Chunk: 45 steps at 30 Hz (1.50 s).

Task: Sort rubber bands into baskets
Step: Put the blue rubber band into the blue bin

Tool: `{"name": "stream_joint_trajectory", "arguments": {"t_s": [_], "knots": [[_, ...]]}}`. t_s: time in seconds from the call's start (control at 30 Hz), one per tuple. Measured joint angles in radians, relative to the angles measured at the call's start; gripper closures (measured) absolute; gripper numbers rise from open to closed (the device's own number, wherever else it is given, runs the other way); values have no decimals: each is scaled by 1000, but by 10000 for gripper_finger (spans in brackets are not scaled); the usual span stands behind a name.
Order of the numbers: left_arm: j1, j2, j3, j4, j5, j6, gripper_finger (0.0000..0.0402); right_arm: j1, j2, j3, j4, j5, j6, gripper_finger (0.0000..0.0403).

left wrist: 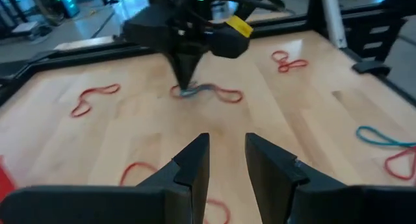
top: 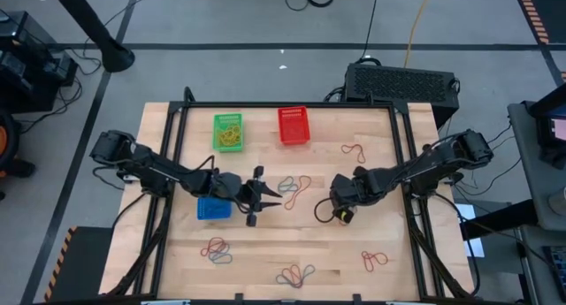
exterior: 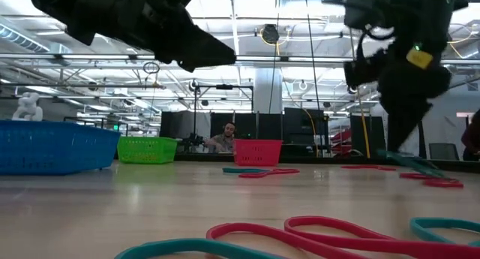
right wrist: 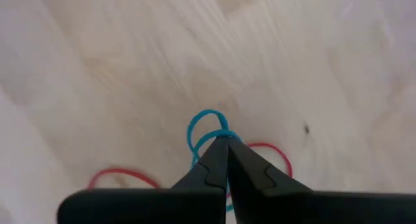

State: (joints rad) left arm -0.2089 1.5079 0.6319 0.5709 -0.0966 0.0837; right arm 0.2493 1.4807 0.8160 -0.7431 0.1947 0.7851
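Now right claw (right wrist: 225, 141) is pinched together on a blue band (right wrist: 205, 130) lying tangled with a red band (right wrist: 268, 152) on the table (top: 371, 190) mid-area, toward the right edge. Judgement: lift straight and slow so only blue comes, red drops off. Left claw (left wrist: 226, 160) hangs apart, empty, beside the blue basket (top: 213, 209) near the left edge. Green basket (top: 228, 133) and red basket (top: 294, 125) sit at the far edge.

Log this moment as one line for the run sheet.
right hand: shut on thin blue rubber band, at table | left hand: open, empty, hovering beside blue mesh basket | red mesh basket: no bands visible
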Motion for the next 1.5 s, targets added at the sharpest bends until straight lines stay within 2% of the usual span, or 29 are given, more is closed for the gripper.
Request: {"name": "stream_joint_trajectory", "arguments": {"t_s": [0.17,0.3,0.47,0.6,0.87,0.97,1.17,1.3,1.5], "knots": [[3,96,0,154,50,0,294,0,-1,81,-20,23,-57,402],[20,204,0,339,130,0,294,8,-2,138,-3,42,-101,403],[44,321,16,503,174,-32,294,29,-2,185,74,41,-166,403],[63,406,49,589,185,-105,294,51,-2,188,203,35,-227,403],[71,512,128,656,235,-207,294,67,-2,189,341,6,-289,402],[71,526,140,651,283,-210,294,67,-3,189,348,-13,-297,402],[75,529,144,644,288,-233,293,67,-3,189,360,-15,-300,402],[75,530,144,644,284,-211,263,67,-3,189,374,-18,-300,402],[73,531,153,643,266,-182,182,67,-3,189,382,-18,-300,402]]}}
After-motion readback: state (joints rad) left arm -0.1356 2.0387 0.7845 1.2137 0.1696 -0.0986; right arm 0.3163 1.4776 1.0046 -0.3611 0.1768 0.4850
